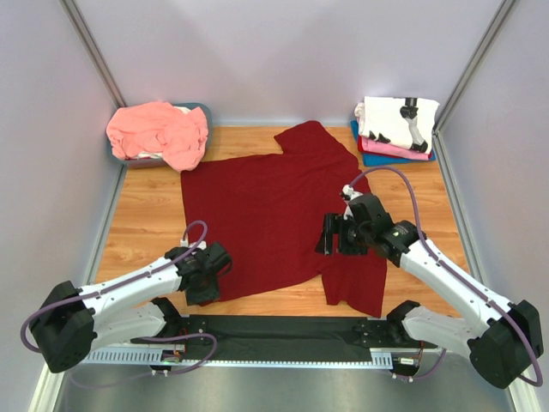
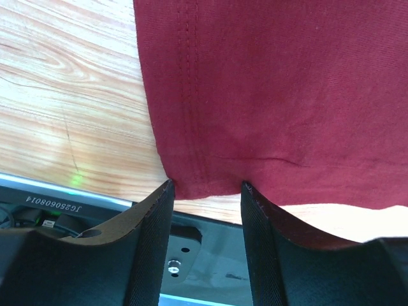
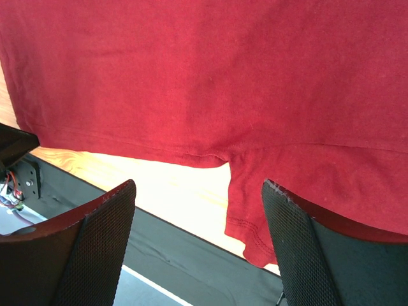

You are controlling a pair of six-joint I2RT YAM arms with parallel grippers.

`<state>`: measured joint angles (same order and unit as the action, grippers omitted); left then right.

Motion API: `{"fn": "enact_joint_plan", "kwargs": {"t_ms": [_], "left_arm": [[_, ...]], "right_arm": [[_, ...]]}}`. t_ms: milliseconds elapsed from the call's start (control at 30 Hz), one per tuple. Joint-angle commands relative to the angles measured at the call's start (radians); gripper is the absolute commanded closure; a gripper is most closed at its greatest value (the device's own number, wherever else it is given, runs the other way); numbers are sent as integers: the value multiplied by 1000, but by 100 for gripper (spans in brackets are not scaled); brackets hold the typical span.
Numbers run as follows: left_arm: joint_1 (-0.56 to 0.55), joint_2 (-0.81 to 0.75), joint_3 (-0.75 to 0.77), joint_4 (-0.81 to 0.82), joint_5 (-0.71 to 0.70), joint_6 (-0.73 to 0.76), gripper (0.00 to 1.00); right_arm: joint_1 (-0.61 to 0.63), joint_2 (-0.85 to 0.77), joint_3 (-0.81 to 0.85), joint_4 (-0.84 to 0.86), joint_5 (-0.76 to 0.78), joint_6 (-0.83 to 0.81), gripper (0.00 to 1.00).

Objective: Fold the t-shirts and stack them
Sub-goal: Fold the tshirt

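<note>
Left tool [image 2: 205,186] stands part-open astride the lower-left hem corner of the red shirt [image 1: 266,215]; right tool [image 3: 197,191] gapes wide, empty. Shirt lies crosswise, hem left, collar hidden.

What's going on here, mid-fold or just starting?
Barely started. The dark red t-shirt lies spread out, unfolded, on the wooden table. The left gripper is open at its near left hem corner; the right gripper is open by the near right sleeve. A salmon-pink t-shirt sits crumpled in the bin at far left; a folded stack, white printed t-shirt on top, waits far right.
</note>
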<state>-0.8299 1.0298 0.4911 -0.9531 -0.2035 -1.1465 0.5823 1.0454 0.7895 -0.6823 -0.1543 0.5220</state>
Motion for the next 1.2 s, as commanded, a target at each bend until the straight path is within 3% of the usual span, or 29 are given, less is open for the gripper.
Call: {"fn": "enact_joint_plan", "kwargs": {"t_ms": [0,100,133,167,200,367,500,600,700,833,867,1000,1167], "left_arm": [[-3,7,24,62,10,-2,50],[-3,33,15,114,19,4,72],[-2,42,17,117,15,8,90],[-2,49,17,120,13,14,99],[-2,46,17,123,10,21,100],[-2,-22,53,90,-19,53,100],[-2,-65,121,44,-56,93,100],[0,-66,144,42,-60,116,100],[0,-74,142,85,-39,143,100],[8,-70,132,111,-21,177,100],[9,-76,127,116,-17,183,100],[26,-100,77,175,21,231,100],[55,-129,41,197,65,266,100]], "right_arm": [[5,-15,20,-6,21,-27,19],[4,-8,25,-10,33,-34,19],[5,-8,28,-23,47,-36,19],[5,-12,30,-36,64,-25,19],[5,-18,31,-52,90,-13,19],[5,-154,-7,-242,381,174,14],[57,-287,-67,-307,381,379,14],[77,-308,-133,-324,291,452,17],[145,-288,-206,-373,297,551,18],[237,-349,-286,-434,349,703,25],[237,-367,-300,-442,361,760,31],[235,-436,-349,-464,440,849,42],[235,-297,-358,-398,437,828,44]]}}
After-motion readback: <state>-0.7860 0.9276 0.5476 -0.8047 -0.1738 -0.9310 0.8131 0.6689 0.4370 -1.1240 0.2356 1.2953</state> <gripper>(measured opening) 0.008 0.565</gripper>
